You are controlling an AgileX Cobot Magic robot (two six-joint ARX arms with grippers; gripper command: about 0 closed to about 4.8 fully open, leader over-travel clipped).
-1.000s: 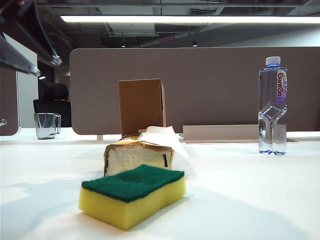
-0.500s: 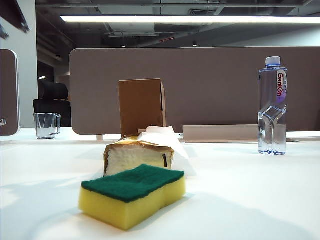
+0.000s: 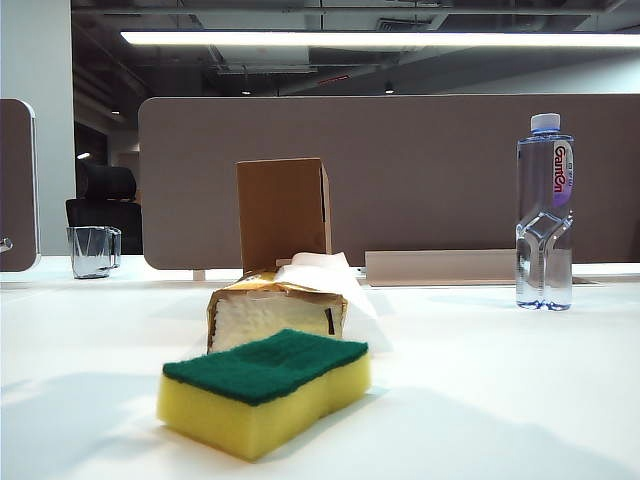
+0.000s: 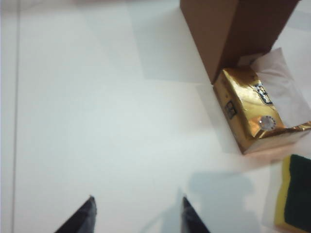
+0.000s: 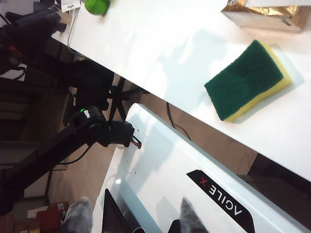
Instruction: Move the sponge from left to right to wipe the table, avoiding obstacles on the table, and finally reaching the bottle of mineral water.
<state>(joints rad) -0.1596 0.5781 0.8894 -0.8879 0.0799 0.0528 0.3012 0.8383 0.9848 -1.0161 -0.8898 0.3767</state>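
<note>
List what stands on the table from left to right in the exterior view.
Glass mug → sponge → bottle of mineral water. The tissue pack and cardboard box overlap the sponge's span, so they are left out.

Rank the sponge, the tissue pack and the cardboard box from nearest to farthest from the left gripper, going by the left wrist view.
The left gripper hangs open over bare table, holding nothing.
1. Sponge: off to the gripper's side, at the picture's edge.
2. Tissue pack: just past the sponge, gold wrapper, a tissue sticking out.
3. Cardboard box: farthest, upright right behind the tissue pack.
</note>
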